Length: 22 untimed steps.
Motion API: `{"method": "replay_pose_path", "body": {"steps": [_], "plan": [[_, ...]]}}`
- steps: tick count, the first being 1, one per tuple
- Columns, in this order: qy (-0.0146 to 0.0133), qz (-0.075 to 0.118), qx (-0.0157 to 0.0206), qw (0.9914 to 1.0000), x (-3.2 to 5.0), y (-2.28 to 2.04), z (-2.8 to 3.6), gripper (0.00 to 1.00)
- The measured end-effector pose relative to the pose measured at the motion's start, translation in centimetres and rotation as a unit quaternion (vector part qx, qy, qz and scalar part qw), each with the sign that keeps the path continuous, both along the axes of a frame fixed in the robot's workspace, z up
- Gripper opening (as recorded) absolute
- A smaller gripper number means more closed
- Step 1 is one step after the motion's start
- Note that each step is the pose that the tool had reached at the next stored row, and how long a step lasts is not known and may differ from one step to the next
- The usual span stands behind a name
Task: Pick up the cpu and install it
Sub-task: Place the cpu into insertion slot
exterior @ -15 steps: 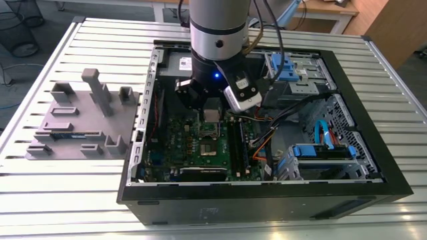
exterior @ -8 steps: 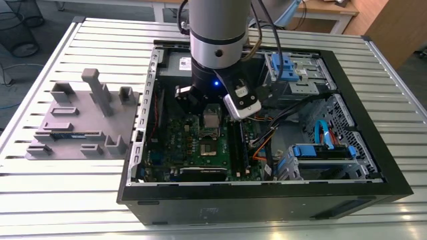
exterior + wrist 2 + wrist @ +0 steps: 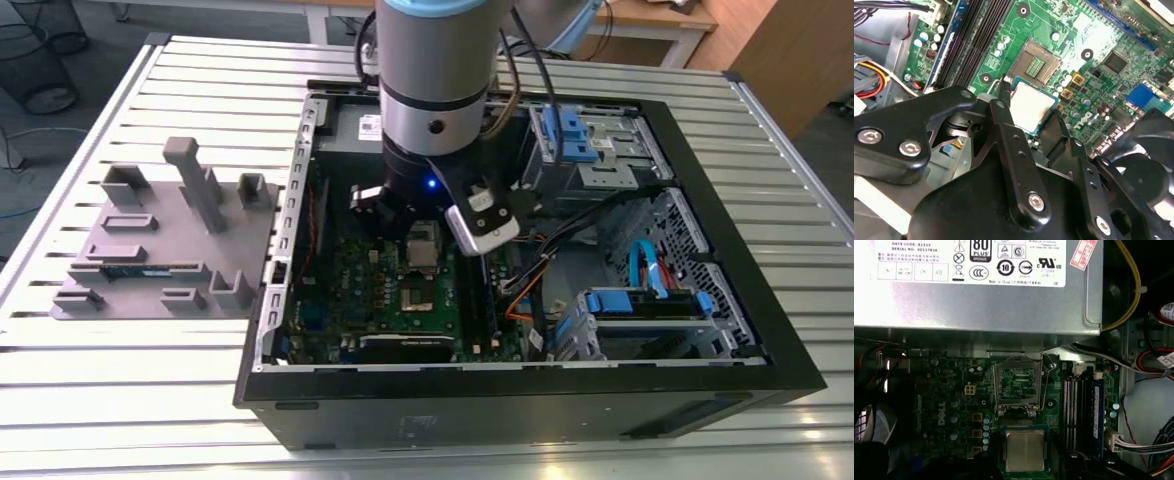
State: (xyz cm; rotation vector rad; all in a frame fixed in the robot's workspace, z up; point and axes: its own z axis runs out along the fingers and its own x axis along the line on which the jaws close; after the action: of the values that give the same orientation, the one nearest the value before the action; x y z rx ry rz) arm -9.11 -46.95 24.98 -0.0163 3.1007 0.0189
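Note:
The cpu (image 3: 1030,106), a small square chip with a shiny silver top and a thin rim, is clamped between the black fingers (image 3: 1002,115) of my gripper (image 3: 1031,109). It hangs just above the green motherboard (image 3: 1104,40), beside the open socket (image 3: 1035,62). In the first wrist view the cpu (image 3: 1025,450) sits close to the socket (image 3: 1018,385), whose metal frame stands open. In the exterior view my gripper (image 3: 420,246) reaches down into the open computer case, with the cpu (image 3: 423,243) at its tip above the board.
A grey tray (image 3: 160,250) with upright fixtures lies on the slatted table at the exterior view's left. The black case walls (image 3: 534,390), the power supply (image 3: 979,290), the memory slots (image 3: 1079,410), cable bundles (image 3: 534,290) and blue drive bays (image 3: 641,300) crowd around the socket.

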Motion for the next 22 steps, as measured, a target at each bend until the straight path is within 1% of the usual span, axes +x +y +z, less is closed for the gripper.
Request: {"method": "replay_pose_path", "body": {"steps": [5,17,20,22], "plan": [[0.0,0.0,0.0001,1.0,0.0,-0.25,-0.71,0.47],[0.0,0.0,0.0,1.0,0.0,-1.01,-2.29,0.47],[0.0,0.0,0.0001,1.0,0.0,-1.13,-2.66,0.47],[0.0,0.0,0.0,1.0,0.0,-1.15,-2.76,0.47]]}}
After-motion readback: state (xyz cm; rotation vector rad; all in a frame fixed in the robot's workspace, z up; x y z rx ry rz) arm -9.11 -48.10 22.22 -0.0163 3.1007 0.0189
